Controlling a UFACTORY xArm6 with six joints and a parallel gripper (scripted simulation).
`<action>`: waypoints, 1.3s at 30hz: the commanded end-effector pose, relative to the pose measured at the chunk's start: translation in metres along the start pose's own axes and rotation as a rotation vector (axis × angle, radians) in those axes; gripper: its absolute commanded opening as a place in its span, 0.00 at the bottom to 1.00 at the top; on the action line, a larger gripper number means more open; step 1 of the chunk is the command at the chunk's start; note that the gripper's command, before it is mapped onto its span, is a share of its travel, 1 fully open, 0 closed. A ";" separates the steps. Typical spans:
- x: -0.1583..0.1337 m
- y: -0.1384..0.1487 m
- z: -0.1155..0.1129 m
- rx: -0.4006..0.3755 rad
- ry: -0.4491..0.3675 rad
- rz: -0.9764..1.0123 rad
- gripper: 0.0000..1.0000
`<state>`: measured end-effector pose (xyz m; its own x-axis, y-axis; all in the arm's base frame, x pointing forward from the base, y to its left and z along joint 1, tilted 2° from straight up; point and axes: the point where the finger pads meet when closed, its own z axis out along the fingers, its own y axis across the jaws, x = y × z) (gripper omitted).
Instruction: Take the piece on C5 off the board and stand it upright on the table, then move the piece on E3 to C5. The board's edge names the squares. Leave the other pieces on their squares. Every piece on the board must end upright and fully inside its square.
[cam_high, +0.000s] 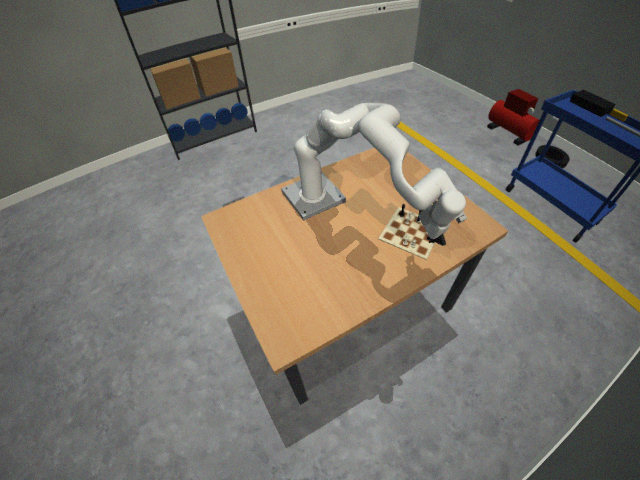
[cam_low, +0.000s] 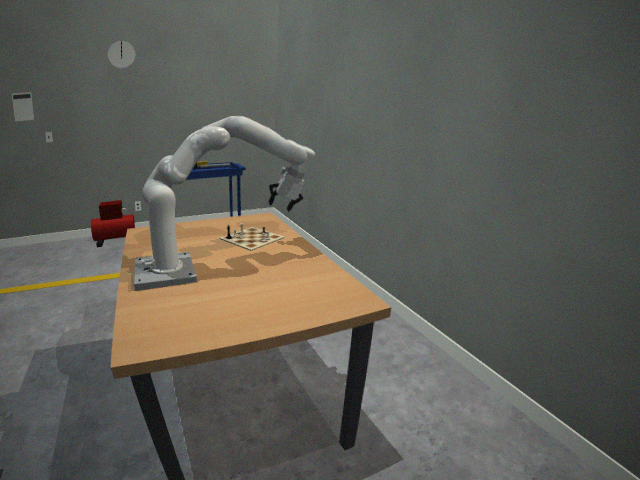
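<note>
A small chessboard lies near the far right edge of the wooden table; it also shows in the exterior view. A black piece stands at the board's left corner, pale pieces stand near it, and a dark piece stands toward the right side. The square labels are too small to read. My gripper is open and empty, high above the table just beyond the board's right side. In the top view the gripper overlaps the board's right edge and hides part of it.
The arm's base is bolted at the table's back. A blue cart and a red compressor stand on the floor to the right. A shelf with boxes stands at the back wall.
</note>
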<state>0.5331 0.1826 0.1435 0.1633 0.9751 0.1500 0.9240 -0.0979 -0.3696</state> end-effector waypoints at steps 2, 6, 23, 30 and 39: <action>0.031 -0.024 0.012 -0.111 -0.066 0.055 1.00; 0.058 -0.055 0.029 -0.194 -0.121 0.082 1.00; 0.106 -0.141 0.072 -0.399 -0.159 0.088 1.00; 0.108 -0.147 0.074 -0.411 -0.157 0.086 1.00; 0.108 -0.147 0.074 -0.411 -0.157 0.086 1.00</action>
<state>0.3883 0.3159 0.1439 0.2206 0.9751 -0.0218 0.9753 -0.2202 0.0199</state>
